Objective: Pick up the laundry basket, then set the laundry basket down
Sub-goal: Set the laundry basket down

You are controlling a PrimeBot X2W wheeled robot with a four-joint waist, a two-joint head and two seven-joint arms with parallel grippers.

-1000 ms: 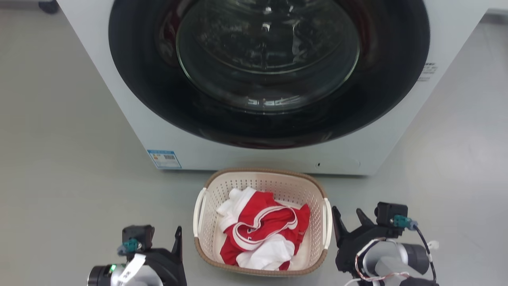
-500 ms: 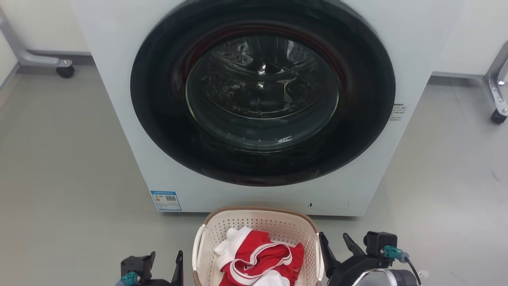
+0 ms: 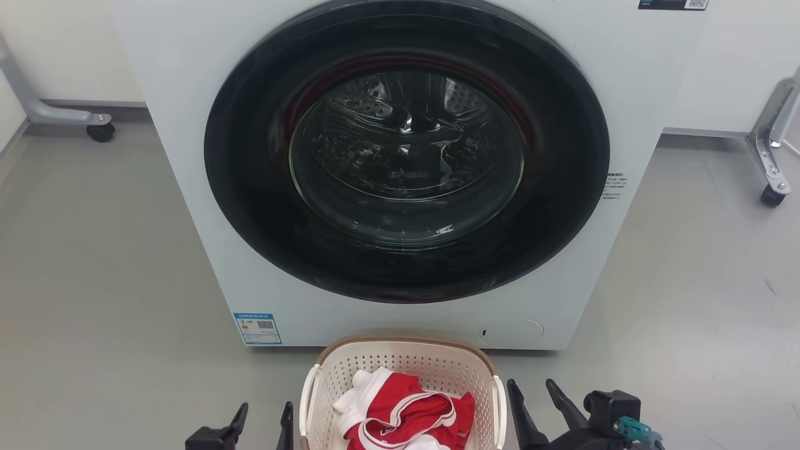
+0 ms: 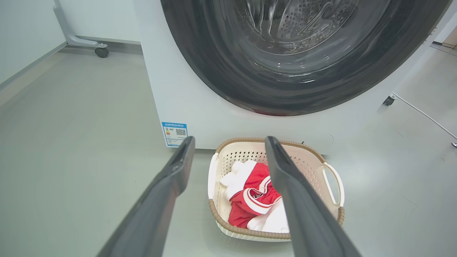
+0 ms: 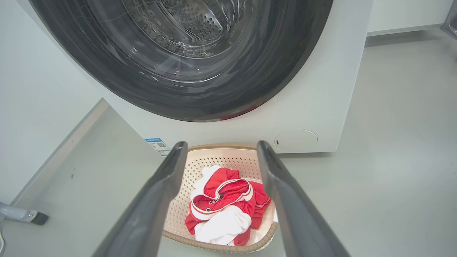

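The laundry basket [image 3: 400, 364], cream with a brown rim, stands on the grey floor just in front of the washing machine. Red and white clothes [image 3: 406, 415] lie in it. My left gripper [image 3: 264, 415] hangs open a little left of the basket's left handle, apart from it. My right gripper [image 3: 532, 394] is open just right of the right handle, not touching. From the left wrist, the basket [image 4: 307, 160] lies below and beyond the open left gripper [image 4: 229, 141]. Seen from the right wrist, the basket [image 5: 221, 159] and clothes [image 5: 221, 203] lie beyond the open right gripper [image 5: 221, 145].
The white washing machine [image 3: 187, 187] with its dark round door [image 3: 406, 156] shut rises right behind the basket. Wheeled metal frame legs stand at the far left [image 3: 100, 131] and far right [image 3: 772, 194]. A white cable [image 4: 425, 114] crosses the floor to the right.
The head camera has tilted up, so the basket and both grippers sit lower in the picture and more of the washing machine shows. The basket stays on the floor.
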